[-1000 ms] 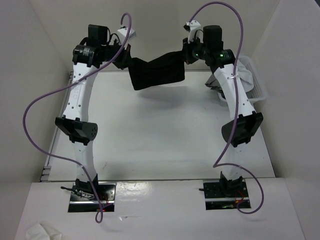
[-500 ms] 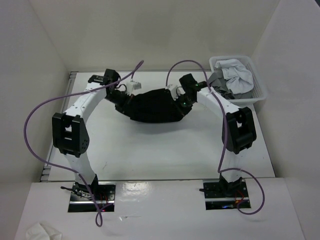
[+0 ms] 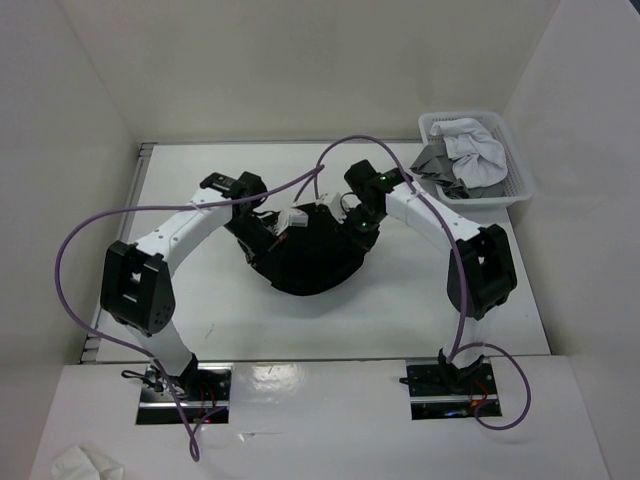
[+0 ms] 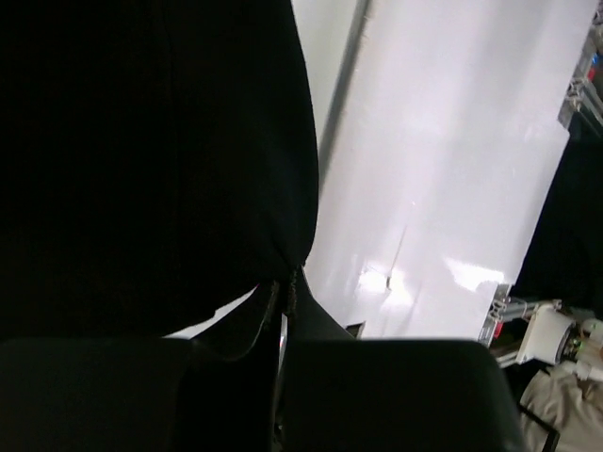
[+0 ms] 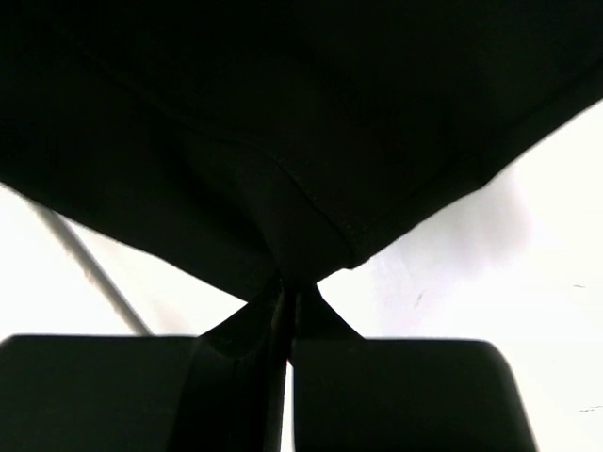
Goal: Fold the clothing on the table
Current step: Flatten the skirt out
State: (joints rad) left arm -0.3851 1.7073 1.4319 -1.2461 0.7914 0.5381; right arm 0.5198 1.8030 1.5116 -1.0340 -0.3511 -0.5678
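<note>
Robotics lab test cell. White counter boxed in by plain white panels left, right, top of frame; two robot arms bolted along bottom; purple cables looping loose; laundry basket upper right.

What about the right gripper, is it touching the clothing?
Touching. The right wrist view shows the right gripper shut on a fold of the clothing, with fabric pinched between its jaws.

One black garment, two arms, one table, one basket — two garments inside
</note>
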